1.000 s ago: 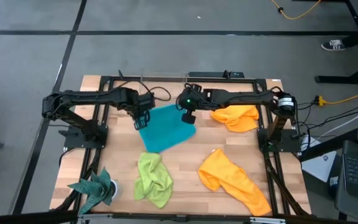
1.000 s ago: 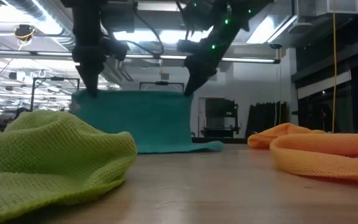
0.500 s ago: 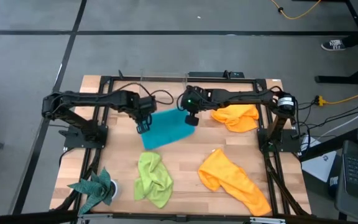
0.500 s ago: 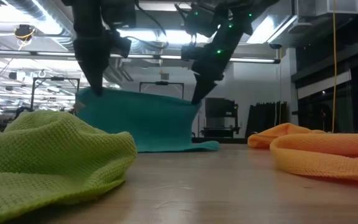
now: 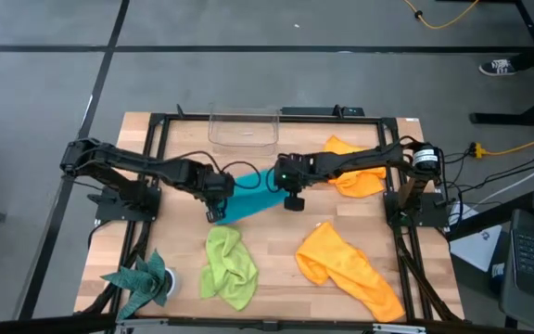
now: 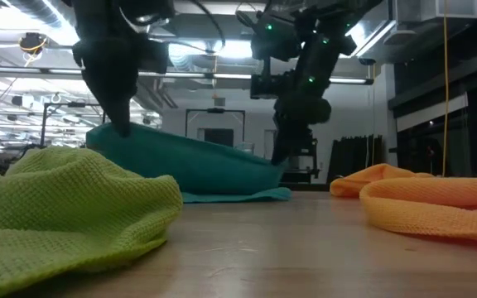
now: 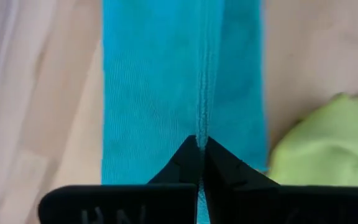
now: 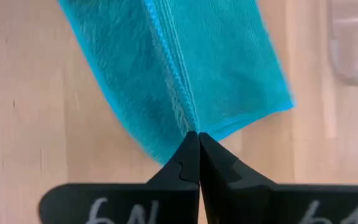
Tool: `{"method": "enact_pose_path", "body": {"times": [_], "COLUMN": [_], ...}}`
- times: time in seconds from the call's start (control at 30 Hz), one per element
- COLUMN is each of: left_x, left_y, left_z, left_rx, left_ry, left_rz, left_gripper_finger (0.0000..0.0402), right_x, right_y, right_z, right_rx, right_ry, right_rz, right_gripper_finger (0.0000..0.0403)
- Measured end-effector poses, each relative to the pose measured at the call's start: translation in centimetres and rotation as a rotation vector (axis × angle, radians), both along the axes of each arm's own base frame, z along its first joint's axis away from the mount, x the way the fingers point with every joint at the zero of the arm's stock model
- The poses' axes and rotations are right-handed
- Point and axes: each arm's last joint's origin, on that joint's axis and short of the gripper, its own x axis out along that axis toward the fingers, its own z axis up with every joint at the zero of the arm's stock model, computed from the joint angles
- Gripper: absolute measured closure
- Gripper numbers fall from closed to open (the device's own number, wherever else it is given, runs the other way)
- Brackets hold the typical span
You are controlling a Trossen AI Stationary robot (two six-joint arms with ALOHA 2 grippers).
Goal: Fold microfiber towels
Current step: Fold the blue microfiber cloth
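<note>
The turquoise microfiber towel [image 5: 248, 197] hangs between my two grippers at mid-table; its lower part [image 6: 234, 196] lies on the wood. My left gripper [image 5: 216, 211] is shut on its left end, and my right gripper [image 5: 293, 199] is shut on its right end. A lime-green towel [image 5: 228, 264] lies crumpled near the front edge. One orange towel [image 5: 349, 274] lies at the front right. Another orange towel [image 5: 355, 176] sits bunched at the far right, partly under the right arm. My left gripper pinches the towel's stitched hem [image 7: 201, 127] between its two fingers, coming steeply from above. The held edge is lifted clear, and the cloth below it sags onto the table. My right gripper pinches the hem at the towel's other corner [image 8: 188, 121] between its two fingers, slanting down from above. This end [image 6: 273, 165] hangs lower than the left end, just above the layer on the table.
A clear plastic container [image 5: 244, 128] stands at the far edge. A dark teal spiky-edged cloth [image 5: 137, 283] lies at the front left corner. Bare wood [image 5: 276, 241] shows between the green and orange towels.
Both grippers have moved toward the table's near edge and downward, staying shut. They have carried the turquoise towel's held edge forward over the part that lies on the table. The hanging sheet has sunk into a low fold, lower at the right end.
</note>
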Motion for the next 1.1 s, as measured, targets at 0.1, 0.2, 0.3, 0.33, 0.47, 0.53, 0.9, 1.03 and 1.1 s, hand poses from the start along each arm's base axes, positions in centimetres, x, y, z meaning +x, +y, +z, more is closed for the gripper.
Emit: {"method": "enact_pose_path", "body": {"times": [0.1, 0.2, 0.3, 0.33, 0.47, 0.53, 0.9, 1.03, 1.1], "left_x": [0.3, 0.5, 0.4, 0.4, 0.5, 0.6, 0.6, 0.4, 0.4], "left_y": [-1.0, -1.4, -1.5, -1.6, -1.8, -1.9, -2.1, -2.0, -1.8], "left_z": [0.1, 0.2, 0.1, 0.1, 0.2, 0.2, 0.2, 0.5, 0.8], "left_rx": [-0.008, -0.006, -0.012, -0.015, -0.032, -0.069, -0.179, -0.182, -0.188], "left_ry": [-0.045, -0.062, -0.060, -0.061, -0.073, -0.079, -0.079, -0.085, -0.093], "left_rz": [-0.024, -0.039, -0.045, -0.048, -0.054, -0.060, 0.028, 0.036, 0.047], "left_gripper_finger": [0.0401, 0.0401, 0.0402, 0.0401, 0.0395, 0.0383, 0.0296, 0.0287, 0.0286], "right_x": [-0.2, -0.2, -0.2, -0.2, -0.2, -0.2, -1.0, -1.2, -1.0], "right_y": [0.6, 0.8, 0.8, 0.8, 0.8, 0.8, 0.9, 1.1, 1.2], "right_z": [-0.4, -0.6, -0.6, -0.6, -0.6, -0.6, -0.3, 1.2, 2.2], "right_rx": [-0.002, -0.003, -0.005, -0.005, -0.007, -0.007, 0.005, 0.085, 0.143], "right_ry": [0.007, 0.007, 0.006, 0.006, 0.007, 0.011, 0.133, 0.207, 0.215], "right_rz": [0.015, 0.020, 0.017, 0.017, 0.023, 0.022, 0.021, 0.044, 0.060], "right_gripper_finger": [0.0403, 0.0403, 0.0403, 0.0403, 0.0394, 0.0380, 0.0292, 0.0280, 0.0280]}}
